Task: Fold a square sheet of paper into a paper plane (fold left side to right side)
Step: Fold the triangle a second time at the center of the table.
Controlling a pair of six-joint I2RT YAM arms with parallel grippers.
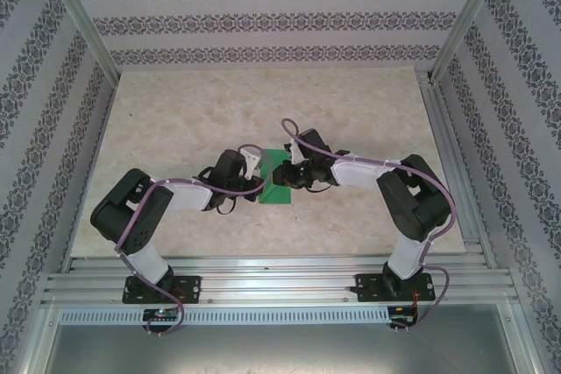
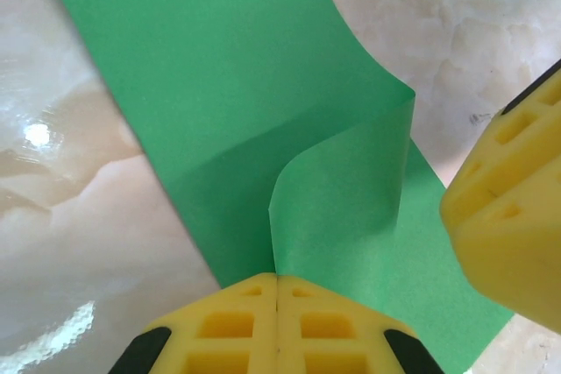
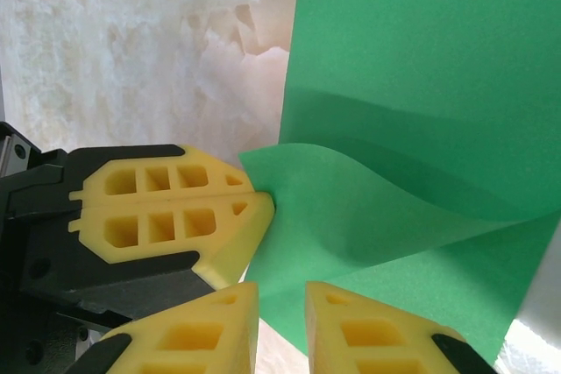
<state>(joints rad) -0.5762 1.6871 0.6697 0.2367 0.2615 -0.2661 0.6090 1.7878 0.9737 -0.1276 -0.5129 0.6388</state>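
The bright-green square sheet of paper (image 1: 279, 185) lies on the marble table between both arms. One side of the sheet (image 2: 219, 67) is lifted and curls over the flat part. My left gripper (image 2: 277, 279) is shut on the edge of that lifted flap. In the right wrist view the same left gripper (image 3: 263, 196) pinches the flap's corner from the left. My right gripper (image 3: 280, 299) stands open just above the near edge of the sheet (image 3: 421, 59), its fingers a small gap apart and nothing clamped. One right finger (image 2: 508, 216) shows beside the flap.
The marble tabletop (image 1: 193, 120) is bounded by aluminium rails (image 1: 280, 273) at the near edge and at the right side. Patterned walls enclose the back and the sides. Both arms meet over the sheet at mid-table.
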